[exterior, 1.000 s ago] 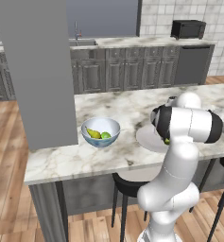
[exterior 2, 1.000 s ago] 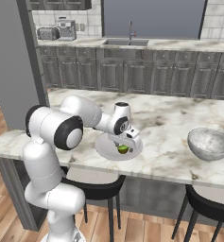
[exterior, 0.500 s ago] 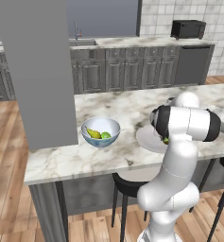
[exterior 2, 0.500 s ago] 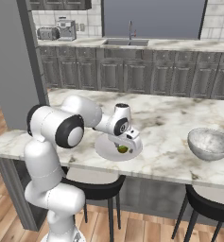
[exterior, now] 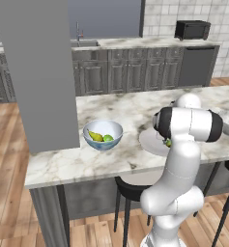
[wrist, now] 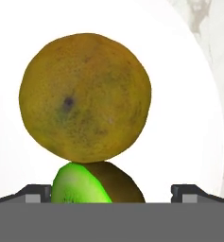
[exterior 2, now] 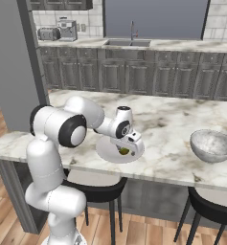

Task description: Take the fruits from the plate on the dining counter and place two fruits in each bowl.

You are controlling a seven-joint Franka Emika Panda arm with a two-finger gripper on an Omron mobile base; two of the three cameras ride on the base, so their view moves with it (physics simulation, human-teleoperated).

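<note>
The gripper (exterior 2: 126, 149) sits low over the plate (exterior 2: 105, 152), jaws spread wide, with the yellow-brown fruit (wrist: 85, 97) and a lime-green fruit (wrist: 80, 184) close between and ahead of them. Bare veined tabletop (exterior 2: 167, 143) lies open between the plate and the greyish bowl (exterior 2: 211, 145), with nothing standing on that stretch. On the other side, open marble also separates the plate from the pale blue bowl (exterior: 103, 134), which already holds a pear (exterior: 94, 136) and a green fruit (exterior: 107, 138). Beyond that bowl a broad grey pillar (exterior: 36, 72) blocks the tabletop's end. Black stools (exterior 2: 210, 213) stand under the near edge.
</note>
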